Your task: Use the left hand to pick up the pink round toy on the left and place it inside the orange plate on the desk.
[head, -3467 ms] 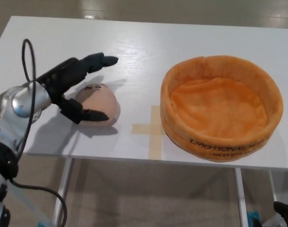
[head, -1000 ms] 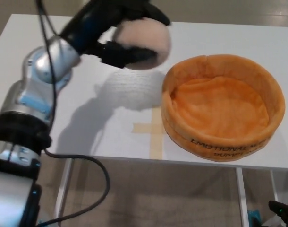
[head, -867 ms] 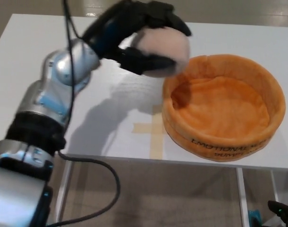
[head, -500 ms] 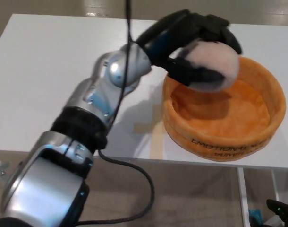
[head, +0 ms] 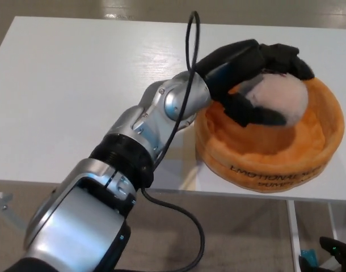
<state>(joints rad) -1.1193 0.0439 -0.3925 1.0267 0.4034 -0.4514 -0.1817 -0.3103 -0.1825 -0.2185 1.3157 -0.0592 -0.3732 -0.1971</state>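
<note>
Pink round toy [head: 278, 93] (fuzzy) gripped by left hand [head: 255, 68] fingers over plush orange plate [head: 264, 161].

The left hand [head: 258, 73] covers the top and near side of the pink toy [head: 281, 96]. The arm hides the left rim of the orange plate [head: 264, 164].

Single head view; looks steeply down, close over white desk [head: 76, 85]
</note>
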